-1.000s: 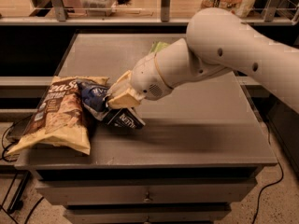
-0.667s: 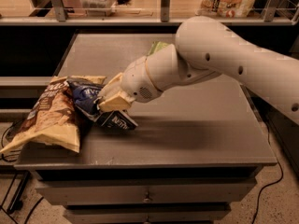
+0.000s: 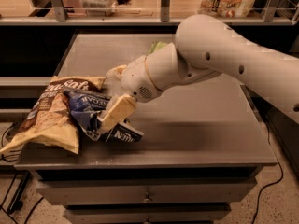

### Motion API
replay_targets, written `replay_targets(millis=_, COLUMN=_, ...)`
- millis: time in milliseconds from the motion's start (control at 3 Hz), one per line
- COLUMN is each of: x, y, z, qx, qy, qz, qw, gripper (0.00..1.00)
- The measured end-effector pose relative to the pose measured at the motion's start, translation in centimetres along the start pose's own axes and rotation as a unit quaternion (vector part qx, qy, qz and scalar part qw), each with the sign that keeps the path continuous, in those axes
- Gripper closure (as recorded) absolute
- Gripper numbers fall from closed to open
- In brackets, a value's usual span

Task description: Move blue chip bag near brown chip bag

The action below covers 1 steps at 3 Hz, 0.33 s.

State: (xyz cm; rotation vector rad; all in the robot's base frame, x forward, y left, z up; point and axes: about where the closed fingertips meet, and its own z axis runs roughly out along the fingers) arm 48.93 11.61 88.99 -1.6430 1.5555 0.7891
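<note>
Camera view: where's the gripper [image 3: 106,99]?
– Low over the table's [image 3: 196,134] left side, right at the blue chip bag [image 3: 83,107]. Fingers spread apart, no clamp; lower finger [image 3: 117,113] lies on the bag.
Bag loc?
– Crumpled on the tabletop, left edge touching & partly overlapping the brown chip bag [image 3: 49,118]; "Kettle" end twd the front edge.
Anything else?
– Green bag [image 3: 156,46] peeking out behind the arm.

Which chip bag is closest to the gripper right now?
The blue chip bag, dark navy with white lettering: the gripper is right over it. The brown chip bag lies beside it, touching; the green bag sits behind the arm.
</note>
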Motion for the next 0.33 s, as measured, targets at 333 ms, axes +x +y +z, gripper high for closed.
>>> replay_targets(millis=333, x=-0.01, y=0.0, z=0.0, qx=0.0, qy=0.0, qz=0.0, qw=1.0, gripper=0.0)
